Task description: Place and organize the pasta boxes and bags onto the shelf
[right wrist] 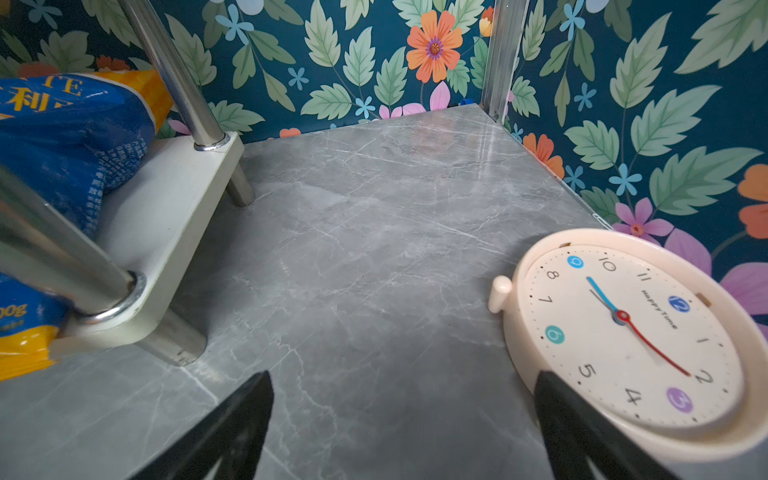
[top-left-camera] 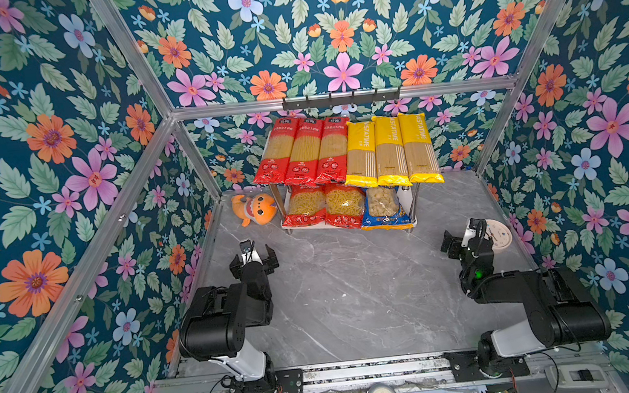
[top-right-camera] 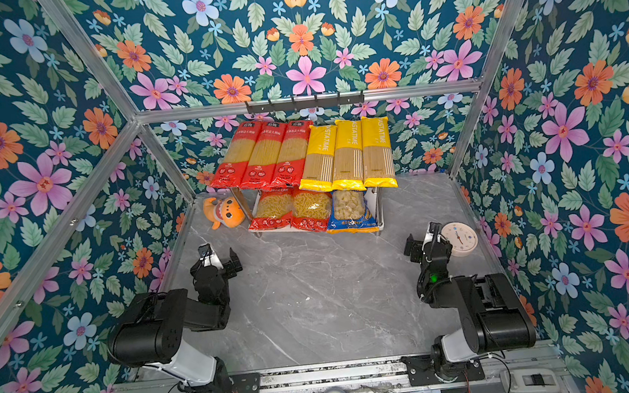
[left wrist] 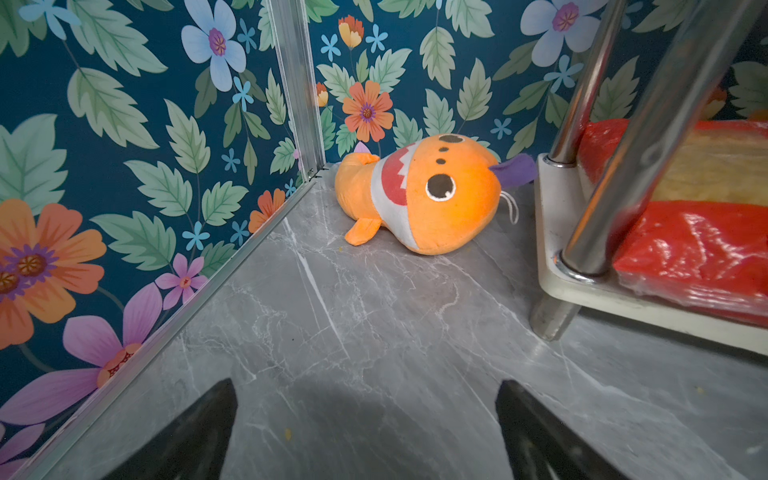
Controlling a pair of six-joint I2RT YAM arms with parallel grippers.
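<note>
grey marble tabletop (top-left-camera: 353, 288), floral walls (top-left-camera: 47, 172); left gripper (left wrist: 365, 388), right gripper (right wrist: 403, 376) jaws spread apart.

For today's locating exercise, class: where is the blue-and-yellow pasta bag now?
In both top views the blue-and-yellow bag lies on the lower board of the shelf, at its right end, beside a wide red bag and beneath the yellow spaghetti packs.
</note>
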